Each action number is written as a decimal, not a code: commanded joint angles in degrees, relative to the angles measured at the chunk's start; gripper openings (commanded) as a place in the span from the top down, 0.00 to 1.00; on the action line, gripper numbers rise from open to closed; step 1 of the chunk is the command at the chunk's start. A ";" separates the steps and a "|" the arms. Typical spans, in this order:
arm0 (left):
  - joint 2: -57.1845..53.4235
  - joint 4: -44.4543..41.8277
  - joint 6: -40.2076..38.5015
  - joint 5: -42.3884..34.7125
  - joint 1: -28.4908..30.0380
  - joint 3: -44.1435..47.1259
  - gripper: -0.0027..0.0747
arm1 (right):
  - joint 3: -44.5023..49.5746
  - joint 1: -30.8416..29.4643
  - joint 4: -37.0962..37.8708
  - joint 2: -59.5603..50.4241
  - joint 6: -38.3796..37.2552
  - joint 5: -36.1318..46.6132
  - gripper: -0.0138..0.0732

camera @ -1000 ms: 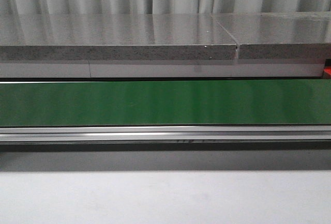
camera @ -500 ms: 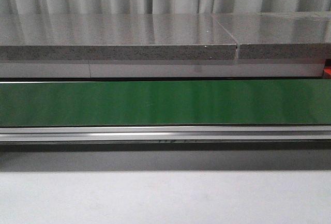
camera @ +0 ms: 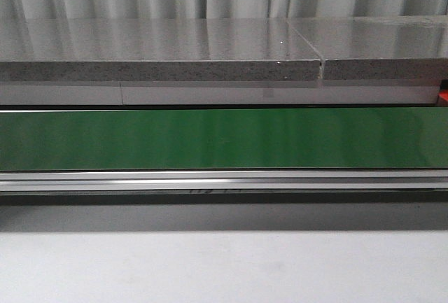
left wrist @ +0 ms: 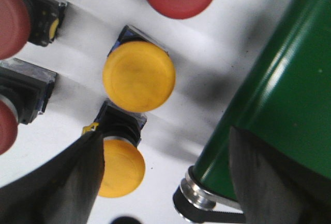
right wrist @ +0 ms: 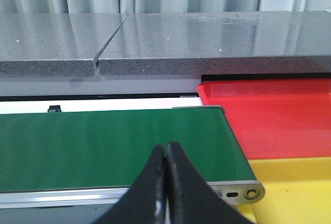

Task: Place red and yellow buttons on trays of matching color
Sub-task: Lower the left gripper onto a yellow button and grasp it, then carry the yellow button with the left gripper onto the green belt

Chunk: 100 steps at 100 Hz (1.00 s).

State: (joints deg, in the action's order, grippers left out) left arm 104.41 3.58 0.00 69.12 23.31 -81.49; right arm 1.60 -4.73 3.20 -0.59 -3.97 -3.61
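Nothing has changed in your front view over the last second: the belt (camera: 224, 138) stays bare, so no button has been picked. Your left gripper (left wrist: 163, 182) hangs wide open above the yellow buttons (left wrist: 138, 75). Your right gripper (right wrist: 166, 182) is pinched closed, empty, near the red tray (right wrist: 269, 118) and yellow tray (right wrist: 295, 188).

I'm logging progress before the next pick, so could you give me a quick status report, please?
Left gripper open above yellow buttons. Right gripper shut, empty, over green belt. Red tray and yellow tray bare where seen. No obstruction seen.
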 commanded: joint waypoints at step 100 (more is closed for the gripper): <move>3.90 -0.02 0.00 -7.58 1.58 -3.50 0.66 | -0.91 -0.12 -0.06 -0.55 0.32 4.47 0.92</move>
State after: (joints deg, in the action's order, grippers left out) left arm 110.98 2.98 0.00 62.13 24.84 -83.28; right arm 1.60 -4.73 3.20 -0.59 -3.97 -3.61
